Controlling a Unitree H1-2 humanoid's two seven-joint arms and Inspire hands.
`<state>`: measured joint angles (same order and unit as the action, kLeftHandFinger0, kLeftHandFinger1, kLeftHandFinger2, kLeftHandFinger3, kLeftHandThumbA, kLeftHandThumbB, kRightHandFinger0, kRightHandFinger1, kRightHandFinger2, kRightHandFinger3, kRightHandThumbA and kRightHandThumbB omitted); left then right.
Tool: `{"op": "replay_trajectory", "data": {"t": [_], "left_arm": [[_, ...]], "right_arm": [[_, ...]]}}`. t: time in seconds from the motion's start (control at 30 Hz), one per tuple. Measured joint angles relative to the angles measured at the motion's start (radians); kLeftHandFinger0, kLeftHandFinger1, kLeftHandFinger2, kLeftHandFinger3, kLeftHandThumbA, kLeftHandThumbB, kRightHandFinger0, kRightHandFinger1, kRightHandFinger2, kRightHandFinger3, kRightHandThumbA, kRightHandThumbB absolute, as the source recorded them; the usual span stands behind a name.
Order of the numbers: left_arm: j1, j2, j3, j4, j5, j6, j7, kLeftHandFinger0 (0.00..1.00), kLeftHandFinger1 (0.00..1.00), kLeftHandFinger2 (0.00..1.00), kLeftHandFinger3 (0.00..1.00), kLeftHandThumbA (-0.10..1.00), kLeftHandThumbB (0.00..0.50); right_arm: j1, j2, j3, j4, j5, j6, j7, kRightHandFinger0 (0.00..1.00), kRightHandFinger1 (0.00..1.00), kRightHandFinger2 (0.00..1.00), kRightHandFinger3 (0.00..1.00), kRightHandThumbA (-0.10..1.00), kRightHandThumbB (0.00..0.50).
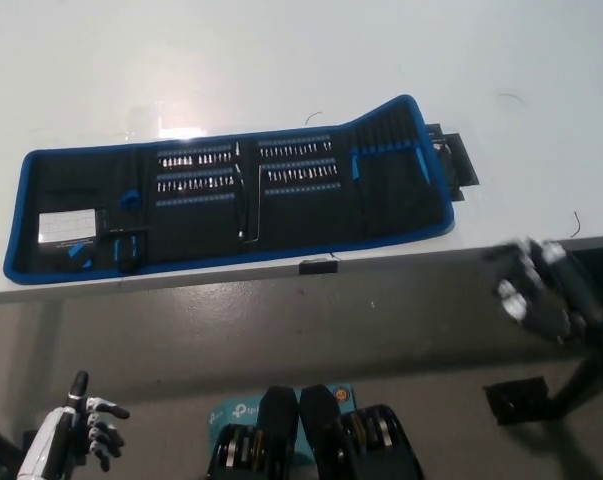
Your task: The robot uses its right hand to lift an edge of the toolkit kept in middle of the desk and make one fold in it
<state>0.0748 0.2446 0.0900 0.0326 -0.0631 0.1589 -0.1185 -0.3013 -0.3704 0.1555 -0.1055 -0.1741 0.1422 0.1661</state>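
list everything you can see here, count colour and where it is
toolkit: one, black with blue edging, laid open across the middle of the desk, right end raised a little
bits in toolkit: several rows, silvery, in its upper middle pockets
white card: one, in the toolkit's left section
strap: one, black, sticking out past the toolkit's right end
desk: one, white, fills the upper part of the view
blue-green box: one, on the floor at bottom middle, partly hidden
left hand: one, white, lower left, below the desk, resting
right hand: one, black, right side, below the desk edge, blurred
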Motion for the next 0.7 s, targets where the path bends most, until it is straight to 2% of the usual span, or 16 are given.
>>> {"op": "replay_trajectory", "data": {"t": [0.07, 0.13, 0.17, 0.2, 0.23, 0.3, 0.33, 0.37, 0.43, 0.47, 0.5, 0.6, 0.7], "left_arm": [[-0.001, 0.0, 0.0, 0.0, -0.001, 0.001, -0.001, 0.24, 0.27, 0.27, 0.39, 1.0, 0.5], [-0.002, -0.001, 0.0, 0.0, -0.002, 0.004, -0.003, 0.23, 0.27, 0.27, 0.39, 1.0, 0.5], [-0.002, -0.001, 0.0, 0.0, -0.003, 0.004, -0.003, 0.23, 0.27, 0.27, 0.39, 1.0, 0.5], [-0.001, -0.001, 0.001, -0.001, -0.003, 0.005, -0.005, 0.23, 0.27, 0.27, 0.39, 1.0, 0.5], [0.001, -0.001, 0.002, -0.003, -0.003, 0.008, -0.005, 0.22, 0.28, 0.28, 0.4, 1.0, 0.5], [0.004, -0.002, 0.003, -0.007, -0.003, 0.01, -0.006, 0.22, 0.28, 0.27, 0.41, 1.0, 0.5], [0.004, -0.002, 0.003, -0.007, -0.003, 0.01, -0.006, 0.23, 0.29, 0.28, 0.41, 1.0, 0.5], [0.004, -0.003, 0.003, -0.007, -0.003, 0.01, -0.006, 0.24, 0.29, 0.29, 0.41, 1.0, 0.5], [0.005, -0.004, 0.003, -0.007, -0.003, 0.009, -0.007, 0.23, 0.28, 0.28, 0.39, 1.0, 0.5], [0.005, -0.005, 0.003, -0.007, -0.003, 0.009, -0.007, 0.25, 0.29, 0.28, 0.39, 1.0, 0.5], [0.006, -0.006, 0.003, -0.007, -0.003, 0.009, -0.007, 0.26, 0.3, 0.29, 0.4, 1.0, 0.5], [0.013, -0.008, 0.004, -0.007, -0.003, 0.009, -0.007, 0.25, 0.3, 0.28, 0.41, 1.0, 0.5], [0.018, -0.013, 0.008, -0.007, -0.007, 0.008, -0.007, 0.22, 0.27, 0.26, 0.41, 1.0, 0.5]], "right_arm": [[-0.052, 0.0, 0.015, -0.044, 0.0, 0.018, 0.024, 0.19, 0.26, 0.42, 0.62, 0.26, 0.169], [-0.112, 0.002, 0.022, -0.074, 0.001, 0.036, 0.045, 0.2, 0.27, 0.44, 0.63, 0.27, 0.167], [-0.133, 0.003, 0.023, -0.081, 0.001, 0.042, 0.051, 0.04, 0.09, 0.4, 0.62, 0.29, 0.206], [-0.149, 0.003, 0.023, -0.086, 0.001, 0.047, 0.056, 0.0, 0.06, 0.39, 0.61, 0.3, 0.195], [-0.164, 0.007, 0.023, -0.084, 0.0, 0.052, 0.06, 0.14, 0.15, 0.37, 0.61, 0.35, 0.236], [-0.187, 0.022, 0.023, -0.069, -0.008, 0.062, 0.058, 0.39, 0.51, 0.63, 0.66, 0.34, 0.26], [-0.194, 0.031, 0.021, -0.059, -0.012, 0.066, 0.057, 0.53, 0.67, 0.69, 0.7, 0.34, 0.262], [-0.2, 0.04, 0.018, -0.048, -0.016, 0.07, 0.055, 0.59, 0.72, 0.71, 0.71, 0.34, 0.268], [-0.21, 0.063, 0.006, -0.018, -0.024, 0.08, 0.046, 0.86, 0.96, 0.84, 0.85, 0.37, 0.266], [-0.212, 0.07, 0.0, -0.007, -0.027, 0.084, 0.041, 0.96, 1.0, 0.91, 0.92, 0.37, 0.267], [-0.214, 0.074, -0.004, 0.003, -0.031, 0.086, 0.038, 1.0, 1.0, 1.0, 1.0, 0.42, 0.27], [-0.216, 0.08, -0.014, 0.051, -0.05, 0.102, 0.029, 1.0, 1.0, 1.0, 1.0, 0.55, 0.319], [-0.216, 0.079, -0.015, 0.087, -0.068, 0.128, 0.027, 1.0, 1.0, 1.0, 1.0, 0.56, 0.317]]}}
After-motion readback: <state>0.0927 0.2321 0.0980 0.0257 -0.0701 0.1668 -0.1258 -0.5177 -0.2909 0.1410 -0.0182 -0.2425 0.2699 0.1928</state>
